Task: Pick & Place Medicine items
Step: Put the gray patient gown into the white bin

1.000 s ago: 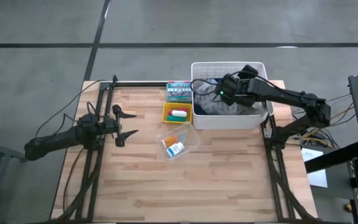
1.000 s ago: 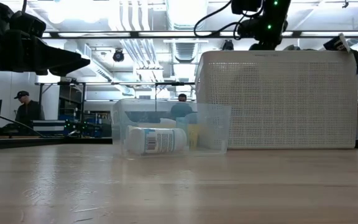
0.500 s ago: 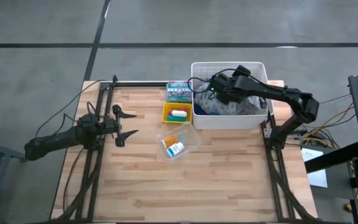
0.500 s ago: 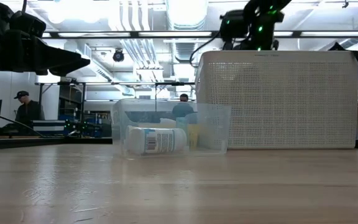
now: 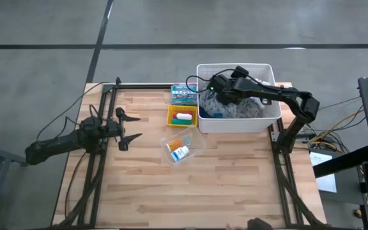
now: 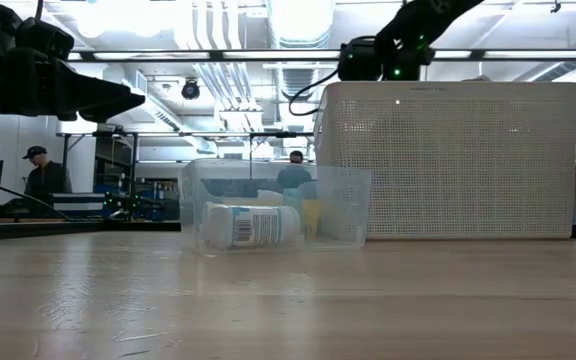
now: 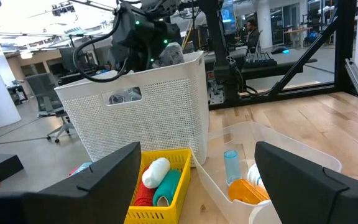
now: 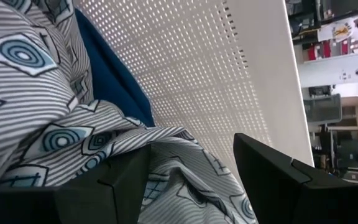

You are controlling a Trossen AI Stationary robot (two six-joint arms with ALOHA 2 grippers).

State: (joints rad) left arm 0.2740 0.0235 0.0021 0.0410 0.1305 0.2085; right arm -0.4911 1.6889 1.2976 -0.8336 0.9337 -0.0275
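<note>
Wooden bench [image 5: 190, 185], white perforated basket [image 5: 268, 121] holding grey patterned cloth [image 8: 36, 130] and dark blue cloth [image 8: 114, 84]. Right end effector [image 8: 188, 177] inside basket, fingers apart over grey cloth. Left end effector [image 5: 133, 126] open, well apart. Medicine items [image 7: 157, 183]: tubes in yellow tray [image 5: 171, 121], white-and-blue bottle [image 5: 180, 153] in clear tub [image 5: 198, 142].

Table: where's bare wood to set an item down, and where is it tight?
The table is bare across its whole near half, below the clear tub. Also free: the strip between the left claw and the yellow tray. Crowded: the far edge, where the green box, yellow tray and white basket sit together; the right claw is over the basket.
</note>
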